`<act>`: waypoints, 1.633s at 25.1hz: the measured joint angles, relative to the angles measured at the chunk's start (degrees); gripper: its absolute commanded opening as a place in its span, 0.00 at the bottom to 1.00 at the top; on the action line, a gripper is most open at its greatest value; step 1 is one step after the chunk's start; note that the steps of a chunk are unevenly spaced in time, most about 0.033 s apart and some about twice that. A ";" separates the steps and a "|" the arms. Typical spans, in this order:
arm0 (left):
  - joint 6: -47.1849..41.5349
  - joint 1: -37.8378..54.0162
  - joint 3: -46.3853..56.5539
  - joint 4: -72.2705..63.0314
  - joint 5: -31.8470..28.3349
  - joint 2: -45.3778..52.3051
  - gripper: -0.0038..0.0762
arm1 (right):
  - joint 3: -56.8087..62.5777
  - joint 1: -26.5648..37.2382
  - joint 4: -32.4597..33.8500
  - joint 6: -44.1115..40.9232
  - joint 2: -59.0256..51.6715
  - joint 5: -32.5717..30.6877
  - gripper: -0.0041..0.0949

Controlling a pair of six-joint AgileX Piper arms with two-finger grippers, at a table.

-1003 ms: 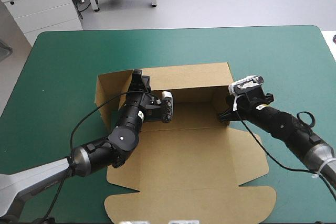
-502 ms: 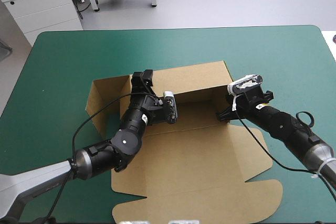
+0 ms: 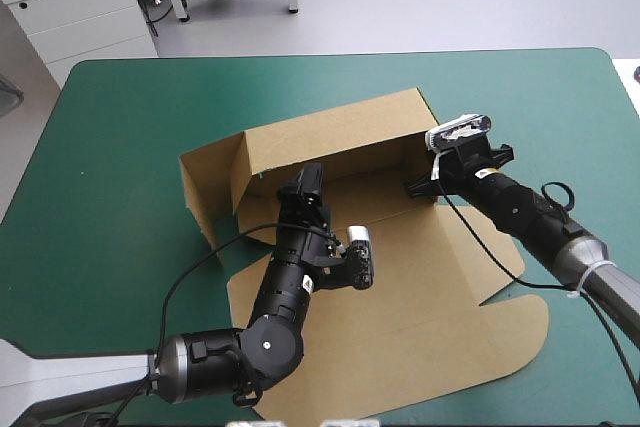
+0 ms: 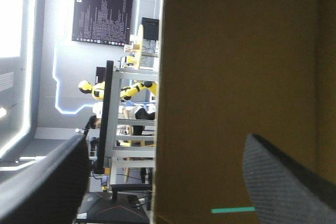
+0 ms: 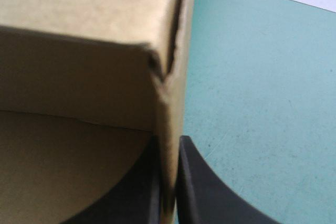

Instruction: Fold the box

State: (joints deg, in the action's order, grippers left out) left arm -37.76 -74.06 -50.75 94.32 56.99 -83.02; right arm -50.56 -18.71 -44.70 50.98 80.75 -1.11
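matt brown board box (image 3: 420,287), matt teal-green cover (image 3: 120,127)

Bright even light, soft shadows, box (image 3: 340,137) interior dim

The box (image 3: 400,277) sits on the table (image 3: 120,117), right tool (image 3: 418,187) astride its right wall.

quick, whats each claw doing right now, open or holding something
Left claw: open, gripping nothing; a raised wall of the box stands beyond its fingers.
Right claw: shut on the box's right wall.
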 measured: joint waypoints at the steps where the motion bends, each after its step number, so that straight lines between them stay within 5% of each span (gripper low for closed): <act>1: 0.38 -0.76 0.00 -1.43 0.37 0.00 0.56 | -0.64 0.00 0.00 -0.05 0.51 0.21 0.03; 2: 2.30 -1.77 0.00 -4.01 1.01 0.00 0.45 | -1.34 0.00 0.00 -0.30 1.20 0.73 0.03; 3: 3.78 -2.01 0.00 -5.43 1.37 0.00 0.17 | -1.49 0.00 0.00 -0.61 1.40 1.11 0.03; 4: 7.59 -2.23 0.00 -8.06 1.60 0.00 0.04 | -1.55 0.21 -0.05 -1.15 1.67 2.33 0.03; 9: 25.09 -0.52 -3.43 -26.37 0.79 0.00 0.07 | -1.75 3.76 -3.48 -1.51 1.77 2.03 0.03; 11: 42.11 7.30 -12.29 -52.73 0.92 0.00 0.07 | -1.75 5.04 -4.21 -1.54 1.80 0.70 0.03; 15: 55.83 19.51 -23.24 -76.70 5.37 0.00 0.07 | -1.75 5.04 -4.31 -1.54 1.80 -0.41 0.03; 20: 54.02 44.04 -37.33 -93.75 5.14 0.00 0.07 | -1.75 5.04 -4.35 -1.54 1.84 -2.27 0.03; 25: 47.46 62.02 -38.22 -105.01 3.41 0.75 0.07 | -1.81 5.04 -4.29 -1.54 1.91 -2.75 0.03; 41: 52.42 95.66 -10.34 -123.28 -2.35 8.83 0.06 | -1.81 5.09 -4.17 -1.54 1.91 -5.27 0.03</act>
State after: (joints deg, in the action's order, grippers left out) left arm 14.66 21.59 -61.09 -28.96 54.64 -74.19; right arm -52.37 -13.62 -48.87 49.44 82.66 -6.37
